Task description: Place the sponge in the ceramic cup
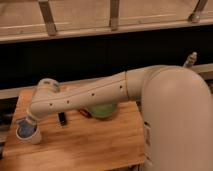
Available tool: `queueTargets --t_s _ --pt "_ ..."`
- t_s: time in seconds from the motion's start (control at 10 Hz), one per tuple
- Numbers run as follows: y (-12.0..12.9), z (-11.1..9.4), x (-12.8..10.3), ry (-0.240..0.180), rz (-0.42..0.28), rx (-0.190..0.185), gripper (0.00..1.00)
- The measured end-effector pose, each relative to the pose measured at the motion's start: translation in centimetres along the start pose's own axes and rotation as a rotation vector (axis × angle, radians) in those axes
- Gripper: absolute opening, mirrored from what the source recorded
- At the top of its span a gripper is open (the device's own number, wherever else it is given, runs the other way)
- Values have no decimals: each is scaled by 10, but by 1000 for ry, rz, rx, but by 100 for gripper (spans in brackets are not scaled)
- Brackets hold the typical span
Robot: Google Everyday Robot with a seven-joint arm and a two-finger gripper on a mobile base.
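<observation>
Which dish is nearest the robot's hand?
The small white ceramic cup at the left of the table, blue sponge at its mouth. The gripper hangs right above it; the bigger green bowl sits behind the arm.

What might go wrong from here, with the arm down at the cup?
The end effector sits at the mouth of the ceramic cup, which stands near the left edge of the table; a sideways nudge might tip it or push it off. The sponge shows blue at the rim, perhaps not fully in, so it may drag out on retreat. The forearm passes low over the black bar and green bowl; a low swing may hit them.
</observation>
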State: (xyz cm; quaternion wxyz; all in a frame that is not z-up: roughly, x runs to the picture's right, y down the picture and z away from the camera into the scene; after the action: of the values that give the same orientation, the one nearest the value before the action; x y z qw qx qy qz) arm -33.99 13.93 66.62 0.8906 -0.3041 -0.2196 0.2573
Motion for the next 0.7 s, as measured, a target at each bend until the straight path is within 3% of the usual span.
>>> queueTargets --t_s 0.5,0.7 --pt "0 0 0 0 0 0 0" --pt "0 0 0 1 1 -1 8"
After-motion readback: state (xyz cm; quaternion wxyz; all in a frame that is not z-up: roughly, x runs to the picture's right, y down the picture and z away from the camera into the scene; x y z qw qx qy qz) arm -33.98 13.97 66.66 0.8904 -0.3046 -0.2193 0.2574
